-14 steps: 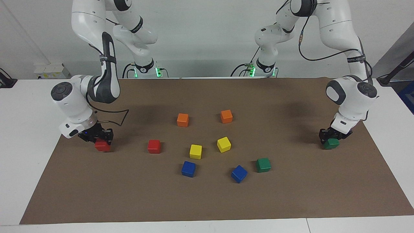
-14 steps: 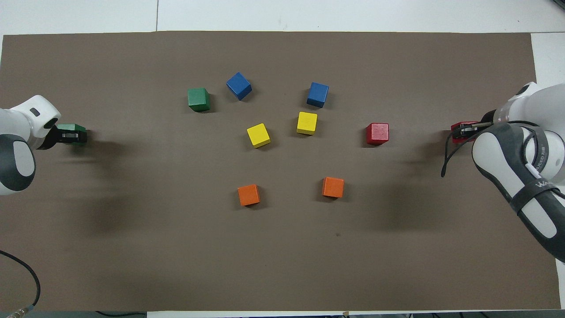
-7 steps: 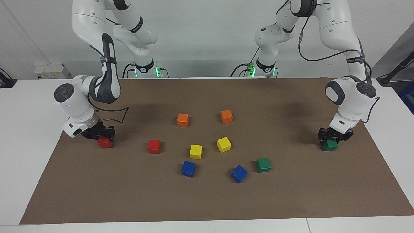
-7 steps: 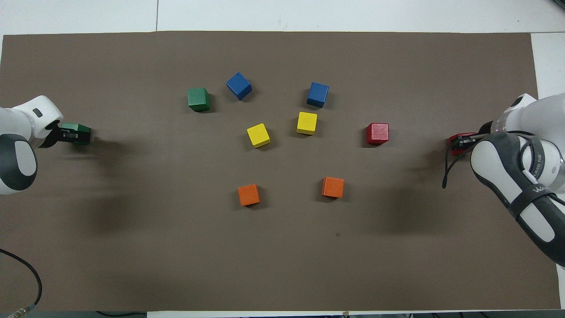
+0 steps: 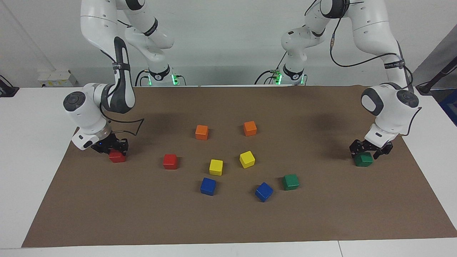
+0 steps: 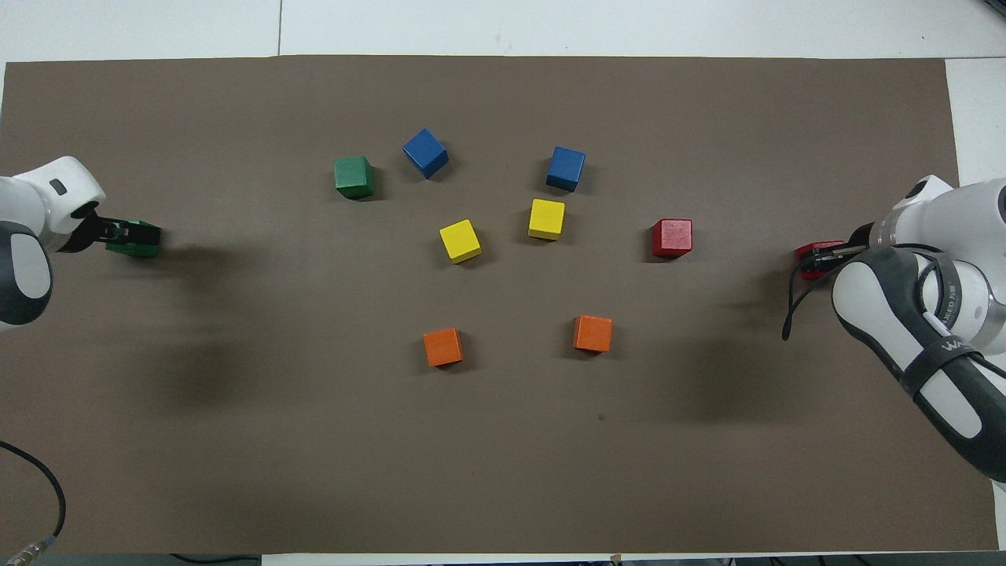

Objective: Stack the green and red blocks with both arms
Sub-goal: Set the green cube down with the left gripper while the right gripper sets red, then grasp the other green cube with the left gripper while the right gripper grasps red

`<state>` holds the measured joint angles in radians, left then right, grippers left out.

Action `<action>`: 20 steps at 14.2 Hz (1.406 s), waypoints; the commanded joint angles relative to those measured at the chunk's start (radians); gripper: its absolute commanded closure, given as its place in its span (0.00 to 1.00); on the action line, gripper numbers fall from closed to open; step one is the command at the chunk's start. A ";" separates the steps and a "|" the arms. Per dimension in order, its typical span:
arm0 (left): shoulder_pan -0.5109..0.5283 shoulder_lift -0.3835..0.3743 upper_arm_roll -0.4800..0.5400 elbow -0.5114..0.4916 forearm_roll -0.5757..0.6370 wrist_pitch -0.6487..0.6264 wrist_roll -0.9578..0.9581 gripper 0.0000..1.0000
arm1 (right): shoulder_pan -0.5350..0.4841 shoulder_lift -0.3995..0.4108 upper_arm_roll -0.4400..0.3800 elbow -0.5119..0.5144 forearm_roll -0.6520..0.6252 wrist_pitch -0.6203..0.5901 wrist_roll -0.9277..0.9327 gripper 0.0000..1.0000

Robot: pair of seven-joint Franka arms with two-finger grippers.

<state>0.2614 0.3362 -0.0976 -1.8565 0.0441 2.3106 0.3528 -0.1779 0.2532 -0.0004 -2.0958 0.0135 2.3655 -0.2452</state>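
At each end of the mat a gripper is at a small block: the right gripper [image 5: 113, 150] clamped on a red block [image 5: 117, 156], the left gripper [image 5: 370, 149] open at a green block [image 5: 363, 159]. Each partner, a second red block [image 5: 170, 161] and second green block [image 5: 290, 181], sits toward the middle. They look light, rigid and matte, so pinching two flat sides squarely should hold them.

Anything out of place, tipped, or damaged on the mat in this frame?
Nothing stands out. Ten cubes are in view, none stacked or visibly damaged. The left gripper is at a green block and the right gripper at a red block, at the mat's two ends.
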 commanded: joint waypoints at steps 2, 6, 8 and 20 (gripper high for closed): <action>-0.124 0.024 0.010 0.262 -0.017 -0.253 -0.212 0.00 | -0.020 -0.025 0.013 -0.032 0.000 0.024 -0.016 0.00; -0.324 0.065 0.012 0.272 -0.018 -0.203 -0.602 0.00 | -0.008 -0.072 0.014 0.040 0.000 -0.125 -0.014 0.00; -0.408 0.169 0.012 0.377 -0.015 -0.198 -0.734 0.00 | 0.006 -0.094 0.020 0.133 0.000 -0.256 0.007 0.00; -0.504 0.330 0.016 0.442 0.028 -0.066 -0.776 0.00 | 0.319 -0.017 0.022 0.262 0.000 -0.208 0.460 0.00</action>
<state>-0.2141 0.6343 -0.1015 -1.4453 0.0461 2.2247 -0.4053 0.1417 0.2349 0.0238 -1.7697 0.0137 2.0754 0.2197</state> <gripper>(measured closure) 0.000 0.000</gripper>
